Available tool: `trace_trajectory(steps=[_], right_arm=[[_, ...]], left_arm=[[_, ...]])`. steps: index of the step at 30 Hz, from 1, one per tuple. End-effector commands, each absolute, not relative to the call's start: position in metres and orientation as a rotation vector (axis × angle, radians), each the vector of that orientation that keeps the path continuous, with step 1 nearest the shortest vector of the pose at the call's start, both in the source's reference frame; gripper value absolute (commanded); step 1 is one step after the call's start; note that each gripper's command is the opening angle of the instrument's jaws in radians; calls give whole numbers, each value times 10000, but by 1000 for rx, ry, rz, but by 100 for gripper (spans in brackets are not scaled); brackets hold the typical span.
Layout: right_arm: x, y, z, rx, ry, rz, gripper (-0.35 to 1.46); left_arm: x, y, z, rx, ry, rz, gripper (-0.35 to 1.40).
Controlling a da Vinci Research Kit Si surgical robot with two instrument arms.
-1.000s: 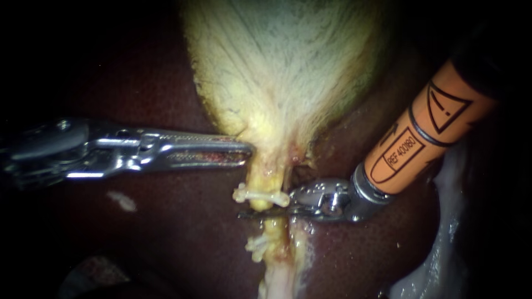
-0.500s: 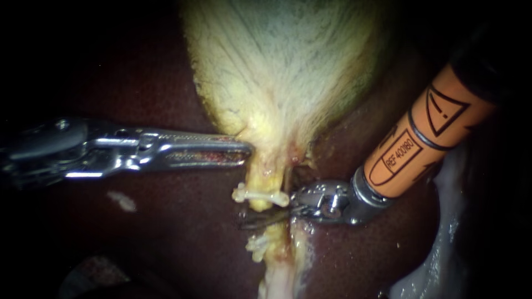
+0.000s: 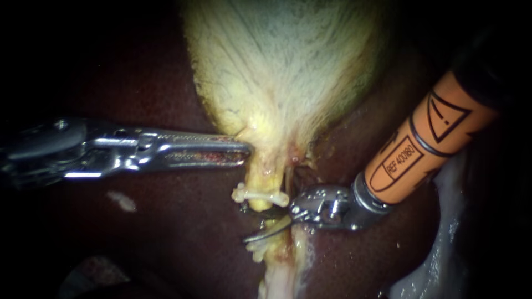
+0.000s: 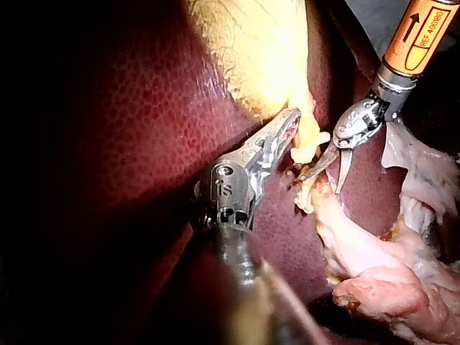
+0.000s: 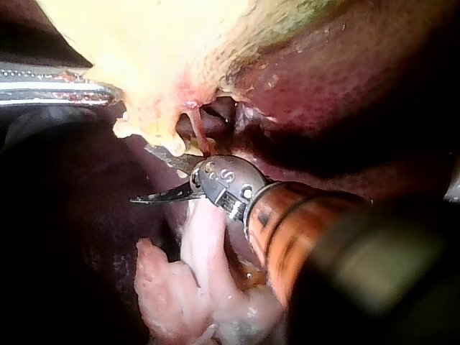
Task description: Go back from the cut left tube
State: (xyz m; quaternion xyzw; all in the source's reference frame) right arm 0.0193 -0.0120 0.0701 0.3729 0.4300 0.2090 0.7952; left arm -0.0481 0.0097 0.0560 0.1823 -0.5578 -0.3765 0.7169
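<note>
Blades of right tool (image 3: 252, 224) now spread; a second ago they lay closed across left tube (image 3: 259, 180). Tube looks parted between upper clip (image 3: 260, 195) and lower clip (image 3: 256, 246), centre frame. Left tool (image 3: 244, 150) pinches gallbladder (image 3: 277, 66) edge. Retreat looks clear.

**Endoscope view.** Camera close above the tissue, facing the gallbladder (image 3: 282, 72) on the liver (image 3: 166, 221). My left instrument (image 3: 246, 150) enters from the left, and my right instrument (image 3: 249, 224) from the upper right.

**Left wrist view.** Looks forward along my left instrument's shaft, near the tissue, meeting my right instrument almost head-on.

**Right wrist view.** Nearer still, looking over my right instrument's tip.

All three views share the tube (image 3: 256, 180) with its clip (image 3: 260, 195), just below the gallbladder.
</note>
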Motion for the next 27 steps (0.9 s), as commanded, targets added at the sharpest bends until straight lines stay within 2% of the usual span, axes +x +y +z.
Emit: trace_trajectory(steps=[1,3,6,13,20,23,25,27], right_arm=[[190,-123,697,790,933,428,118],[178,-126,690,760,951,385,118],[157,-124,683,727,973,334,108],[111,-97,677,518,1010,265,131],[81,-47,654,315,987,241,140],[74,-35,645,243,1002,239,142],[73,-32,642,210,1004,238,143],[74,-32,641,231,1020,224,143]], left_arm=[[-480,98,560,404,-1234,-833,-35],[-480,98,560,404,-1234,-833,-35],[-480,98,561,404,-1234,-833,-35],[-479,99,560,404,-1237,-834,-35],[-479,99,560,404,-1237,-834,-35],[-480,99,560,404,-1237,-834,-35],[-480,99,560,404,-1237,-834,-35],[-481,99,561,404,-1237,-834,-35]])
